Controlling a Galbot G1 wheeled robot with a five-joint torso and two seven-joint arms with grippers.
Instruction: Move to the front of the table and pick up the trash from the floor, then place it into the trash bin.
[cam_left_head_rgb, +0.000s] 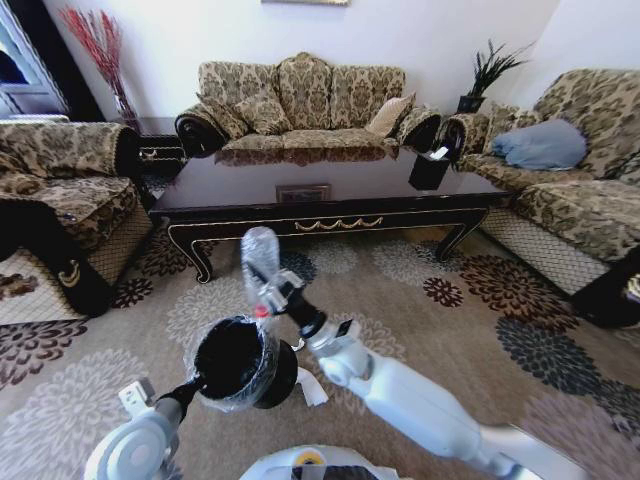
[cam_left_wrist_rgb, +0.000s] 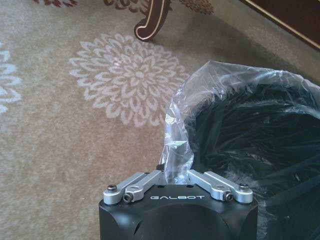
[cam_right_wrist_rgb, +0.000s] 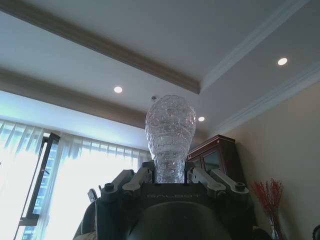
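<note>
My right gripper (cam_left_head_rgb: 276, 296) is shut on a clear plastic bottle (cam_left_head_rgb: 259, 262), held with its red cap (cam_left_head_rgb: 261, 311) pointing down just above the far rim of the black trash bin (cam_left_head_rgb: 236, 360). In the right wrist view the bottle (cam_right_wrist_rgb: 170, 132) stands up between the fingers (cam_right_wrist_rgb: 143, 178). My left gripper (cam_left_head_rgb: 197, 385) is shut on the bin's near rim and its clear bag liner (cam_left_wrist_rgb: 176, 159), and the bin's dark inside (cam_left_wrist_rgb: 255, 145) opens beyond it. A white paper scrap (cam_left_head_rgb: 311, 387) lies on the patterned floor (cam_left_head_rgb: 420, 310) beside the bin. The dark table (cam_left_head_rgb: 330, 205) stands just beyond.
Patterned sofas stand behind the table (cam_left_head_rgb: 300, 105), at the left (cam_left_head_rgb: 60, 190) and at the right (cam_left_head_rgb: 570, 190). A black tissue holder (cam_left_head_rgb: 430, 168) sits on the table's right end. A curved table leg (cam_left_wrist_rgb: 151, 22) is near the bin. Open carpet lies to the right.
</note>
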